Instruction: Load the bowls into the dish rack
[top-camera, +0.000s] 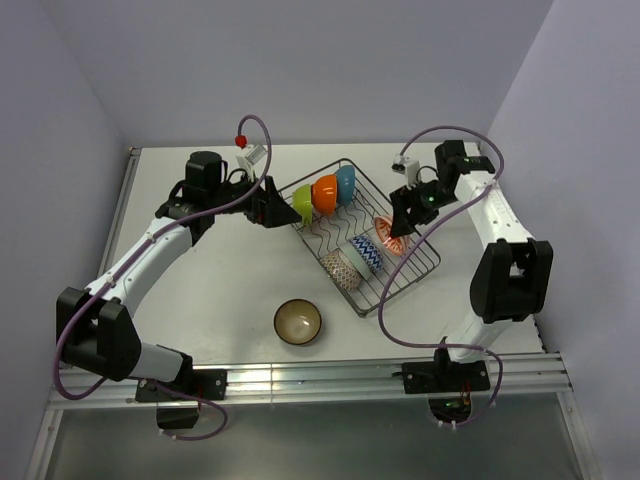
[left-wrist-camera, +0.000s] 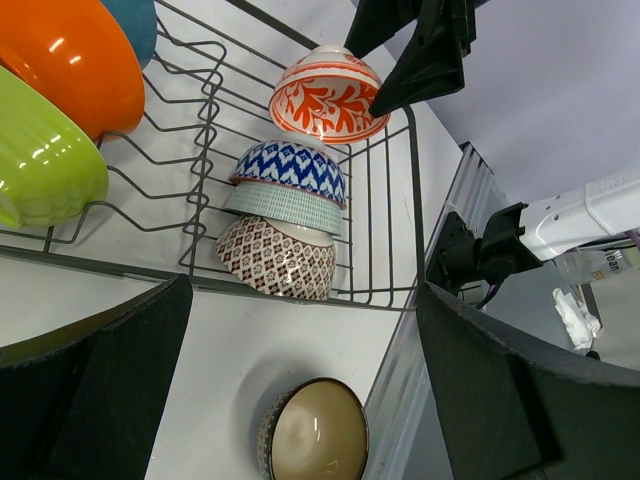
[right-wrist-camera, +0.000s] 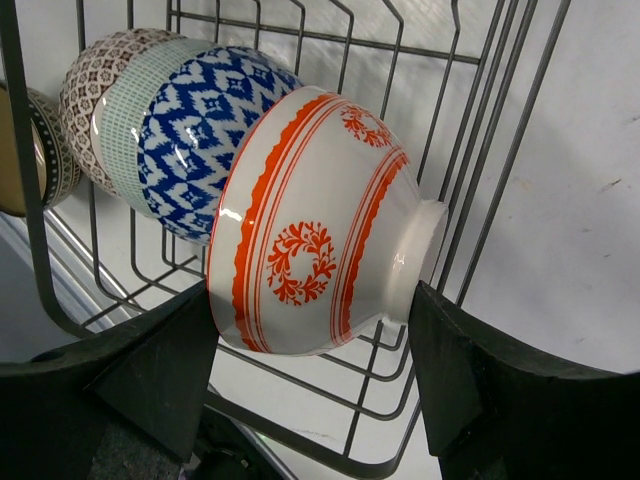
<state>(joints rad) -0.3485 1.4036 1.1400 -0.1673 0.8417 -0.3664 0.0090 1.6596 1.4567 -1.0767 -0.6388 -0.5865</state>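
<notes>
The dish rack (top-camera: 424, 262) stands mid-table. A lime green bowl (top-camera: 302, 203), an orange bowl (top-camera: 324, 193) and a blue bowl (top-camera: 346, 183) stand on edge in its far row. In the near row are a brown patterned bowl (top-camera: 342, 268) and a blue zigzag bowl (top-camera: 366, 253). Beside them is the red-orange patterned bowl (right-wrist-camera: 310, 220), on edge, with my right gripper (right-wrist-camera: 312, 315) shut on it from rim to foot. A dark brown bowl (top-camera: 298, 321) sits upright on the table in front of the rack. My left gripper (top-camera: 268, 205) is open and empty beside the rack's left end.
In the left wrist view a pale green checked bowl (left-wrist-camera: 285, 205) is squeezed between the zigzag bowl and the brown patterned one. The table's metal front rail (top-camera: 330, 380) runs in front of the dark brown bowl. Purple cables loop above both arms.
</notes>
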